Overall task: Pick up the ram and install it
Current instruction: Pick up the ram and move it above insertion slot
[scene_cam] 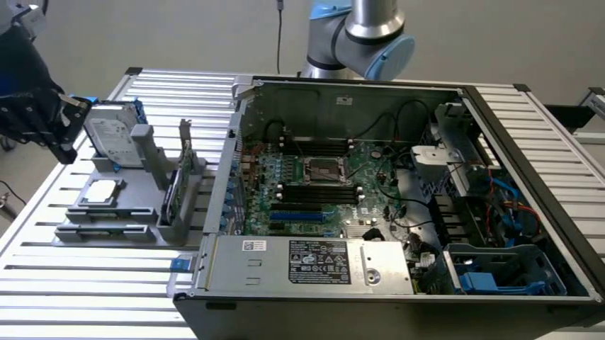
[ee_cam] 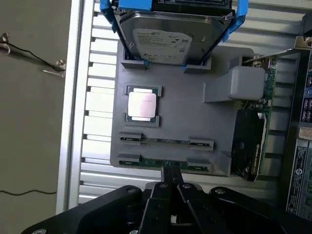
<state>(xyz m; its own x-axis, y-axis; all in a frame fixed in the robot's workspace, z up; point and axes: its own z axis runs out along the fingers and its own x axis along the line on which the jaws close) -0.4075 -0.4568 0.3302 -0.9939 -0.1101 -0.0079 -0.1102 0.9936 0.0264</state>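
Observation:
Two rams lie edge-up in clips on the grey holder (ee_cam: 185, 122): one ram (ee_cam: 165, 141) in the middle row, another ram (ee_cam: 156, 163) along the holder's edge closest to my fingers. My gripper (ee_cam: 171, 179) is shut with nothing between its black fingers. Its tips line up with the edge ram, but it hangs well above the holder. In the exterior view my gripper (scene_cam: 42, 117) hovers at the far left, above the table and beside the holder (scene_cam: 113, 212). Black memory slots (scene_cam: 321, 191) lie on the motherboard in the open computer case (scene_cam: 472, 99).
The holder also carries a silver hard drive with blue rails (ee_cam: 170, 34), a square processor chip (ee_cam: 142, 104) and an upright expansion card (ee_cam: 251, 141). A power supply (scene_cam: 312, 265) and cables fill the case's near side. The slatted table (scene_cam: 85, 297) surrounds everything.

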